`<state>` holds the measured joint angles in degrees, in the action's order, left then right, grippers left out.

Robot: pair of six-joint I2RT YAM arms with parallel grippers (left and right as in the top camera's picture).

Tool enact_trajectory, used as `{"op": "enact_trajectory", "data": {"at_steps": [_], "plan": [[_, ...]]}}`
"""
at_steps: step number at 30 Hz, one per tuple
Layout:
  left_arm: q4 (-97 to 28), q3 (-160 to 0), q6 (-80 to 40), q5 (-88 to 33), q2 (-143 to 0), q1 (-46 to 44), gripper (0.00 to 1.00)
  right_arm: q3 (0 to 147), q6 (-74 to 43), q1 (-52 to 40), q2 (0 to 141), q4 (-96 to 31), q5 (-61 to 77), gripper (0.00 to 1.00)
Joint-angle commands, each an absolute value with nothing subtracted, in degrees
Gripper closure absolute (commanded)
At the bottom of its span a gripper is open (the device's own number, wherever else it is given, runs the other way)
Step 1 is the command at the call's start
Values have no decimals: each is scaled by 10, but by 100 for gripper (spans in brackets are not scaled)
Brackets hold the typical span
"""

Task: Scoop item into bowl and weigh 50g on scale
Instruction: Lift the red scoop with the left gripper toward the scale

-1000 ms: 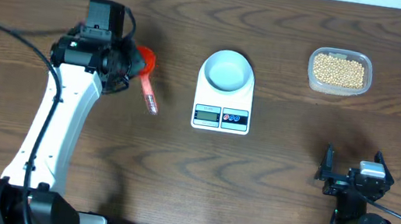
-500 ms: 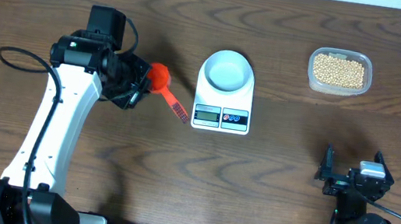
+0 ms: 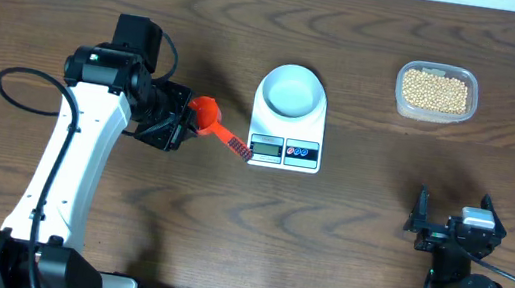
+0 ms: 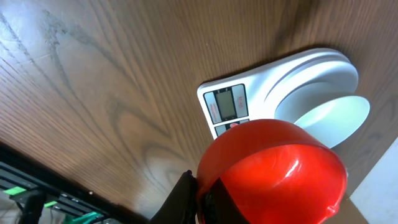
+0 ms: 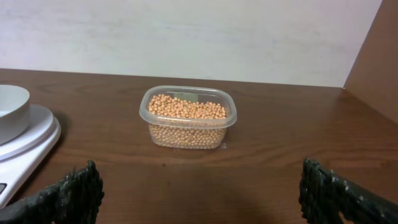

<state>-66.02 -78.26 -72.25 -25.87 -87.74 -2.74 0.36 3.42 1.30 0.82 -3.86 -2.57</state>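
Left gripper (image 3: 178,119) clenched on red scoop (image 3: 205,112), just left of scale (image 3: 284,151) bearing empty bowl (image 3: 292,90); right gripper (image 3: 454,217) released, jaws spread; soybeans (image 3: 435,90) in clear tub (image 3: 399,95), far right.

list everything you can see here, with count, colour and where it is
table: one, brown wood, under everything
scale: one, white, centre of the table
bowl: one, pale grey-white, on the scale
tub: one, clear plastic, far right
beans: many, tan-yellow, in the tub
scoop: one, red, left of the scale, held
left gripper: one, black, shut on the scoop
right gripper: one, black, open, near right, holding nothing
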Motion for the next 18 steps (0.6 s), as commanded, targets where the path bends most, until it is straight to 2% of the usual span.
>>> {"op": "enact_trajectory", "data": {"at_steps": [1,12,18], "plan": [[-664,-791,-759,-266,-869,-27,93,3,39,14,4,-41,-27,1],[-651,-791,-799,-263,-869,-27,93,7,-13,14,4,20,33,1],[-637,-791,-805,-264,-869,-27,93,84,-47,15,33,-81,36,1]]}}
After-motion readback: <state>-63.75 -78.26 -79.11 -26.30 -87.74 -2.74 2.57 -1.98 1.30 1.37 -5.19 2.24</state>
